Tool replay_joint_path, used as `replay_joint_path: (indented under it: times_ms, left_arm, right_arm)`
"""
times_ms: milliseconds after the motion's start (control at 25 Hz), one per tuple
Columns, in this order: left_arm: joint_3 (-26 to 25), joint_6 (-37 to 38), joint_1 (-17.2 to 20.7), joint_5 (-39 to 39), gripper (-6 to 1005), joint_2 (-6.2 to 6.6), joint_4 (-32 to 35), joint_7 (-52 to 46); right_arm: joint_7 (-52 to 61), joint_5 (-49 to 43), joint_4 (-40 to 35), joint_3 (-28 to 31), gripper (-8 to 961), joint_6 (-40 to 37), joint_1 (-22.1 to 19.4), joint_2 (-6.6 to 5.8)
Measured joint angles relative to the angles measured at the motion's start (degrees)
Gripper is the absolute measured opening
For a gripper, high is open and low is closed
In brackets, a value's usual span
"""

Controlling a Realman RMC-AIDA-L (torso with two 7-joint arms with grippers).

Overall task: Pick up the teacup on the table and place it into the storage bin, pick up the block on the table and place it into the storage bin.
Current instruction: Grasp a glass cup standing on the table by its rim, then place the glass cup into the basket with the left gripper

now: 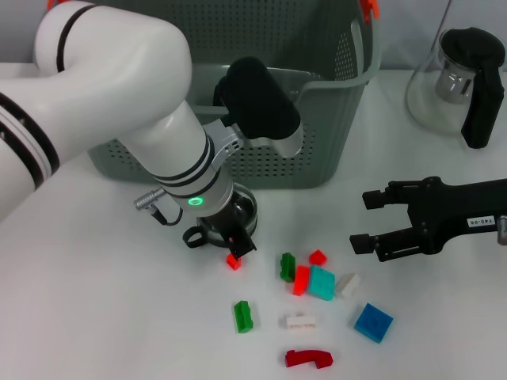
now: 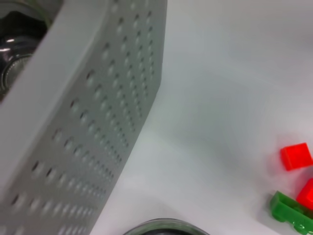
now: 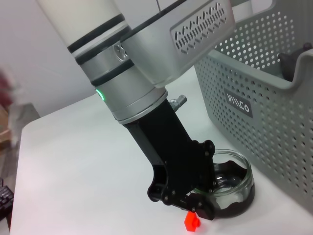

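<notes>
- Looking down from the head view, you see the left gripper (image 1: 234, 237) lowered onto the table (image 1: 95, 301), just in front of the storage bin (image 1: 317, 150); its black fingers straddle the rim of the teacup (image 1: 242, 207), one inside and one outside. You cannot tell whether they have clamped the glass.
- The teacup (image 3: 230, 183) is a low, round, clear glass cup with a dark base, standing upright with its mouth facing up. A dark loop handle (image 1: 192, 236) sticks out on the robot's left side.
- The storage bin (image 3: 274, 93) is grey moulded plastic, its walls pierced with rows of small round holes, its corners rounded. An orange clip (image 1: 369, 8) sits at its rim, and a small black label (image 3: 239, 102) with white letters is on the wall facing the cup. The bin stands just behind the teacup; you cannot tell whether they touch.
- A tiny red block (image 1: 233, 261) lies just below the left fingertips, on the table.
- Further blocks are scattered to the right of it: a green block (image 1: 287, 266), a red block (image 1: 301, 279), a teal block (image 1: 322, 283), a white block (image 1: 301, 321), a blue square block (image 1: 373, 322), a second green block (image 1: 243, 316) and a curved dark red piece (image 1: 308, 359).
- The right gripper (image 1: 363, 222) hovers over the table at the right, well apart from the cup, its two black fingers spread and holding nothing.
- A glass pitcher (image 1: 459, 83) with a black handle stands behind it.
</notes>
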Motion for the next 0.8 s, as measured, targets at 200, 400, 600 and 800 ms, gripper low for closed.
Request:
replay_joint_path:
  times_ms: [200, 400, 600, 800]
  left_arm:
    - [-1.5, 4.1, 0.9, -0.5, 56, 0.1, 3.7, 0.1]
    - [-6.1, 13.9, 4.9, -1.8, 56, -0.02, 15.8, 0.8]
    - [-16.4, 27.0, 7.8, -11.7, 56, 0.11, 27.1, 4.0]
    - [-30.4, 33.5, 6.5, -21.3, 55, 0.78, 32.2, 6.9]
  right_arm:
    - [-0.2, 0.0, 0.1, 0.0, 947, 0.1, -0.1, 0.0]
    - [-0.7, 0.0, 0.5, 0.4, 946, 0.1, -0.4, -0.16]
    - [-0.8, -0.2, 0.6, 0.9, 946, 0.1, -0.5, -0.26]
    - [-1.0, -0.3, 0.6, 0.9, 946, 0.1, -0.5, -0.27]
